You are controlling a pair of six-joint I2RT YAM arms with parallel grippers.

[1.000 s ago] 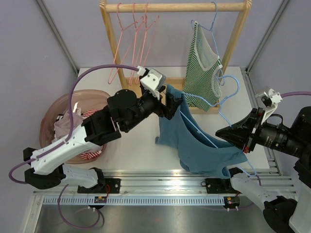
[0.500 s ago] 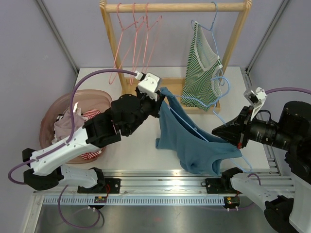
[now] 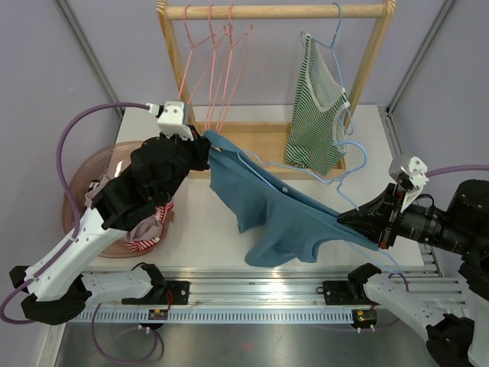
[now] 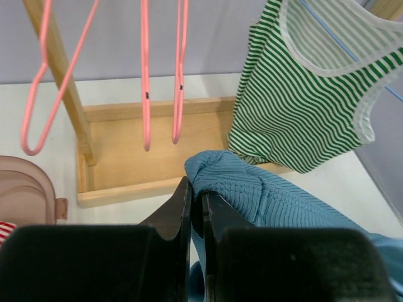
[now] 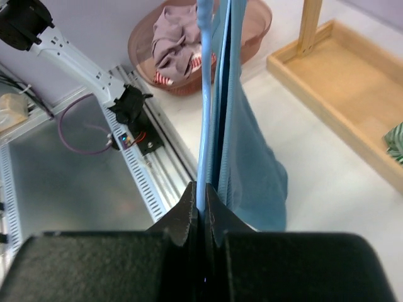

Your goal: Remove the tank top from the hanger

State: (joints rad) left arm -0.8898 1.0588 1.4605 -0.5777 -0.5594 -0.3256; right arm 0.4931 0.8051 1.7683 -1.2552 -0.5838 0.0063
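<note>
My left gripper [image 4: 196,189] is pinched shut on a bunched fold of the blue tank top [image 4: 271,198], a ribbed knit. I cannot make out how much cloth sits between the dark fingers. My right gripper [image 5: 203,196] is clamped on the light-blue hanger [image 5: 203,94], a thin smooth rod that runs up out of frame. The top's cloth drapes just beside it, and I cannot tell whether any of it is caught too.

From above, the top hangs stretched between the two grippers over the white table [image 3: 195,222]. The hanger's wire is threaded through it and the hook end shows past the cloth. Behind stands a wooden rack [image 3: 275,11] with pink wire hangers [image 3: 218,53] and a green-striped tank top [image 3: 313,115]. My left arm partly hides a pink basket [image 3: 76,183] of clothes.
</note>
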